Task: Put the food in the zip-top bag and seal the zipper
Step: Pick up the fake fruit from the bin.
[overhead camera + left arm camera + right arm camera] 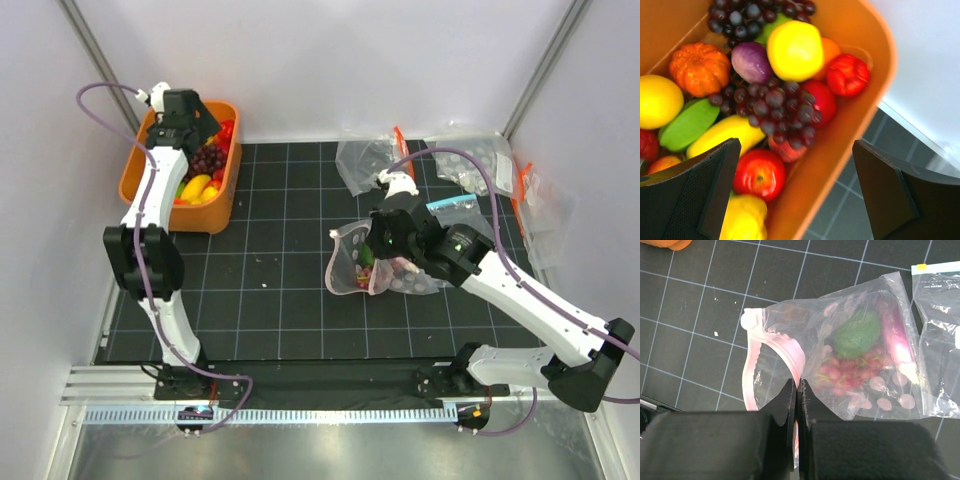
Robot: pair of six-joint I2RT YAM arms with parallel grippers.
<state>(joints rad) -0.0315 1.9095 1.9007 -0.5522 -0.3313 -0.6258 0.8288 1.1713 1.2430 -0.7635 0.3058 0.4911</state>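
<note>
Right wrist view is showing the right gripper (797, 390) with its two black fingers pressed together, pinching the thin pink plastic zipper strip (774, 347) of the crinkly clear plastic zip-top bag (840, 310). The zipper strip is curving away ahead and to the left of the fingertips, and its two sides are standing apart, so the mouth is gaping there. The bag's body is lying on the black gridded mat (700, 300) just ahead and to the right of the fingers. It is holding a green toy piece (857, 335), a pinkish grape cluster (850, 372) and a pink-purple piece (895, 330).

In the left wrist view, the left gripper (795, 150) is hanging with its fingers spread wide over the orange plastic tub (840, 145), gripping nothing. A dark purple grape bunch (780, 107) and a glossy red apple (760, 172) are lying below the gap between the fingers. A round yellow lemon (795, 50) is sitting farther ahead, and a small ribbed orange pumpkin (699, 67) is ahead to the left.

From the top external view, the bag is lying well apart from the left gripper, across the mat and right under the right one.
</note>
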